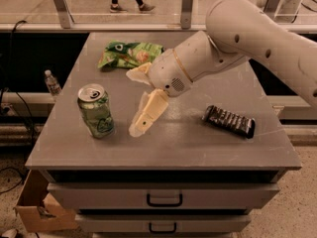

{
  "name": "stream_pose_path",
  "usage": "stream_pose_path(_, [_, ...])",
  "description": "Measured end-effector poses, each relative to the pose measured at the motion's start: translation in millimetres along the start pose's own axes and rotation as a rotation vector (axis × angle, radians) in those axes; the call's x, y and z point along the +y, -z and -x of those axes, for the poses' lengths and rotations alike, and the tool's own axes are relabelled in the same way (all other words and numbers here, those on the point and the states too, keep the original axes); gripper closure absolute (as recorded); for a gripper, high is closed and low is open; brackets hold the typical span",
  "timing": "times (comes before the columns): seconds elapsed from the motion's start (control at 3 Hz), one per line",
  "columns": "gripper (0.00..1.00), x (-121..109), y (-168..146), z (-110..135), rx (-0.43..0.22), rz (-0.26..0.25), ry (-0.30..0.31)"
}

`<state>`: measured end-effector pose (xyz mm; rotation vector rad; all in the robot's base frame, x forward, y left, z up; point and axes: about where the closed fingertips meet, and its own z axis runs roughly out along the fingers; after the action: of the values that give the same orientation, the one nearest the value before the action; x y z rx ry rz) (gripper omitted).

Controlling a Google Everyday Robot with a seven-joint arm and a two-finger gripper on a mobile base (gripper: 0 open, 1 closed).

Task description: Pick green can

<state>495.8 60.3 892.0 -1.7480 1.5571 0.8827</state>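
Observation:
The green can [96,112] stands upright near the front left of the grey table [198,143]. It has a pale green printed body and a silver top with a pull tab. My gripper [132,102] hangs just to the right of the can, a short gap away, low over the table. It is open and empty, with one cream finger [147,114] pointing down-left toward the table and the other [138,74] spread toward the back. The white arm [237,38] reaches in from the upper right.
A crinkled green snack bag [130,54] lies at the back of the table, behind the gripper. A dark wrapped bar [229,121] lies at the right. Drawers [163,198] sit under the table. A water bottle [51,83] and a cardboard box [34,208] are at the left.

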Motion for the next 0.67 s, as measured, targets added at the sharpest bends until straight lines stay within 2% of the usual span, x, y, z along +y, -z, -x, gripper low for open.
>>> stream_pose_path(0.67, [0.00, 5, -28, 33, -0.091, 0.035, 0.066])
